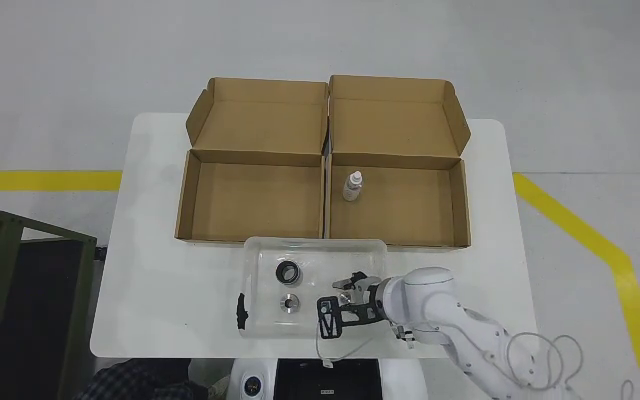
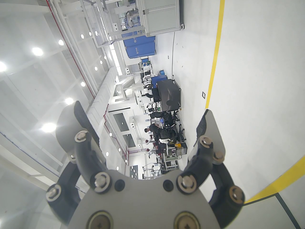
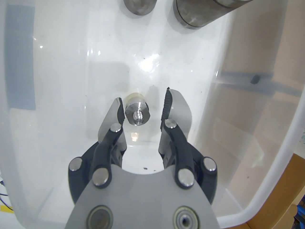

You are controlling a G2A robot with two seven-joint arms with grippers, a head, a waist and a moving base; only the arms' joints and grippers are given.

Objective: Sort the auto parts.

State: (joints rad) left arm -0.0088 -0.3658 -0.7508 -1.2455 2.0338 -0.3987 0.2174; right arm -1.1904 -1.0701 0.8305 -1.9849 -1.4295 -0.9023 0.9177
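The right gripper (image 3: 143,110) is released, its jaws straddling a small metal fitting (image 3: 137,115) that stands on the floor of the clear bin (image 3: 266,187). The fitting's long axis runs back toward the wrist, and it sits close against one finger and apart from the other. In the top view the bin occupies the lower centre of the frame, just below two open cardboard boxes (image 1: 255,200). The left gripper (image 2: 143,113) is released, empty and aimed at the room, so the right arm is judged the nearer.
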